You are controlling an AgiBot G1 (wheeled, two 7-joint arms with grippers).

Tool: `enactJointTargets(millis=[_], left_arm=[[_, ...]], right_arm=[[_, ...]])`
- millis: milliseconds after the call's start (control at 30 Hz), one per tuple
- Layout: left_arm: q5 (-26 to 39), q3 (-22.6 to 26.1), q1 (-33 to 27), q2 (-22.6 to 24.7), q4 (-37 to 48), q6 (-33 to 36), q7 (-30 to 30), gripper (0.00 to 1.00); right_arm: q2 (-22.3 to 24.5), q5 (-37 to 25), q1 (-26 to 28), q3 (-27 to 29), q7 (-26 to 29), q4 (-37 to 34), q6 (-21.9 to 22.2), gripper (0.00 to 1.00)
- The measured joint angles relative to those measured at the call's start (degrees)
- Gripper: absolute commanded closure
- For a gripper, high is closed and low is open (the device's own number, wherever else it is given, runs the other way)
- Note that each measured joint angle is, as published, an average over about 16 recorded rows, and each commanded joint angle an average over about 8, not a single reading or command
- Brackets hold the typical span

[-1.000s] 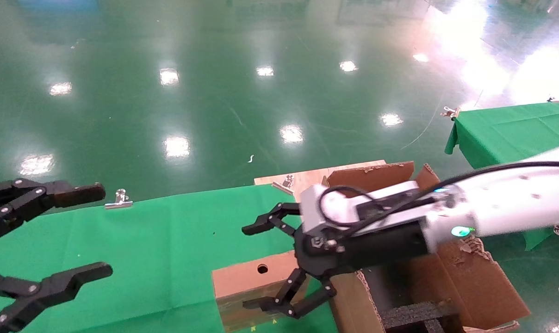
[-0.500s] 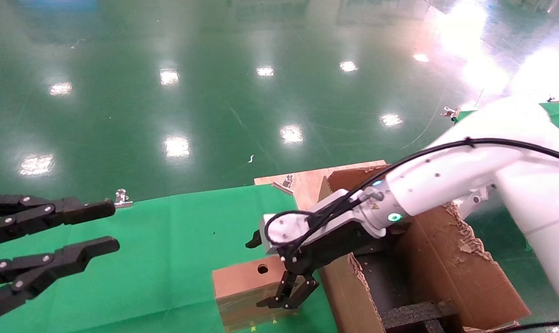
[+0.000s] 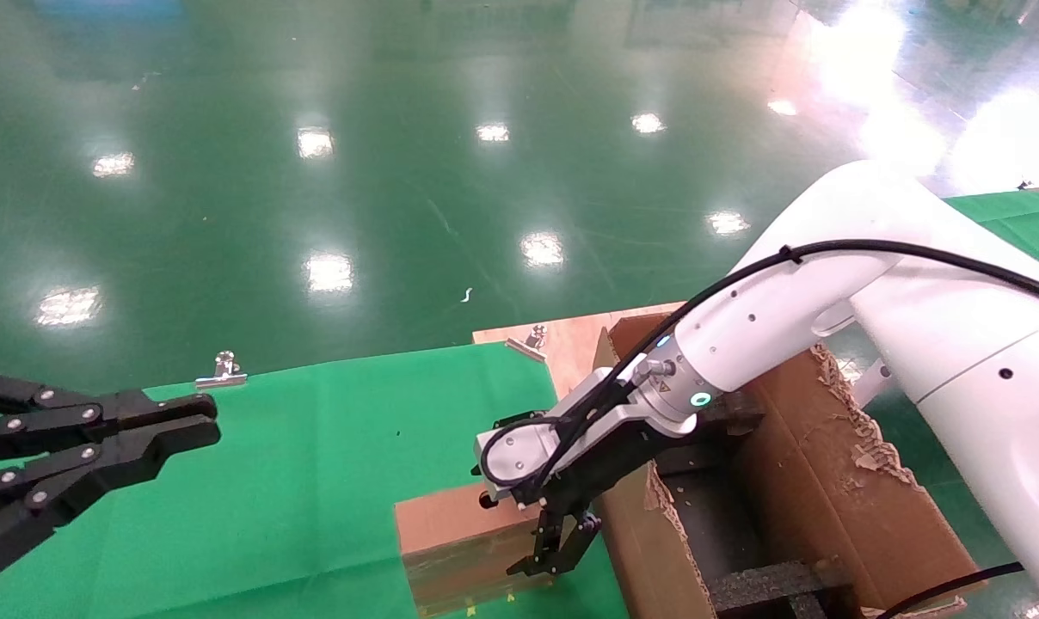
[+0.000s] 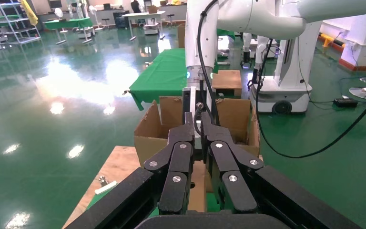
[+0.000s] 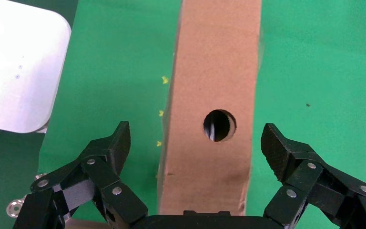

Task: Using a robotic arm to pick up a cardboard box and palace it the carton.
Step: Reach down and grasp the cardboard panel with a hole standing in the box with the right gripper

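Note:
The small brown cardboard box (image 3: 451,529) stands on edge on the green cloth, just left of the carton (image 3: 846,507). My right gripper (image 3: 554,559), on the white robotic arm (image 3: 769,335), points down over the box's right end. In the right wrist view the right gripper (image 5: 195,138) is open. Its fingertips (image 5: 119,143) stand either side of the box's narrow top face (image 5: 209,71) with green showing between, close to the round hole (image 5: 219,125). My left gripper (image 3: 197,430) hovers over the cloth's left side, shut on nothing (image 4: 196,119).
Black foam blocks (image 3: 769,589) lie inside the carton, whose flaps are ragged (image 3: 863,447). A wooden board (image 3: 562,335) and a silver clip (image 3: 220,370) sit at the cloth's far edge. Glossy green floor lies beyond. A white robot base (image 5: 19,71) stands beside the table.
My right arm swung left and down, turning its gripper to point down over the box with fingers still open. My left gripper closed from wide open to shut.

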Motion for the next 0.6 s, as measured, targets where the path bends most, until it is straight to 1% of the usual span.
enactJointTargets(millis=[33, 67, 100, 600], left_arm=[[0.0, 0.0, 0.0, 0.0, 0.0, 0.0, 0.0, 0.00], [0.0, 0.0, 0.0, 0.0, 0.0, 0.0, 0.0, 0.00], [0.0, 0.0, 0.0, 0.0, 0.0, 0.0, 0.0, 0.00], [0.0, 0.0, 0.0, 0.0, 0.0, 0.0, 0.0, 0.00]], right_arm=[[-0.1, 0.0, 0.1, -0.1, -0.1, -0.2, 0.0, 0.88], [-0.1, 0.0, 0.1, -0.3, -0.2, -0.3, 0.0, 0.97], [-0.2, 0.0, 0.2, -0.3, -0.2, -0.4, 0.0, 1.00], [-0.1, 0.2, 0.1, -0.2, -0.2, -0.3, 0.1, 1.00]])
